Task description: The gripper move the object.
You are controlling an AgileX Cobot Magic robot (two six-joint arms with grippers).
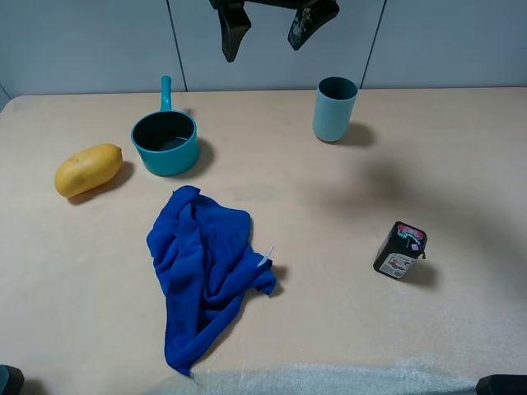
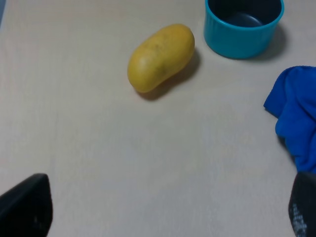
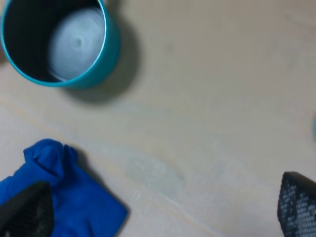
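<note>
The teal saucepan [image 1: 165, 141] stands upright at the back left of the table, its straight handle [image 1: 165, 90] pointing away. It also shows in the left wrist view [image 2: 244, 29] and the right wrist view [image 3: 59, 44], dark inside. My right gripper [image 1: 270, 29] hangs open and empty high above the back middle of the table, right of the pan; its fingertips frame the right wrist view [image 3: 160, 212]. My left gripper [image 2: 163, 212] is open and empty, high over the table's front left, well short of the pan.
A yellow mango [image 1: 88, 169] lies left of the pan. A crumpled blue cloth [image 1: 206, 267] lies in front of the pan. A taller teal cup [image 1: 334, 109] stands at the back right. A small dark carton [image 1: 400, 251] stands on the right.
</note>
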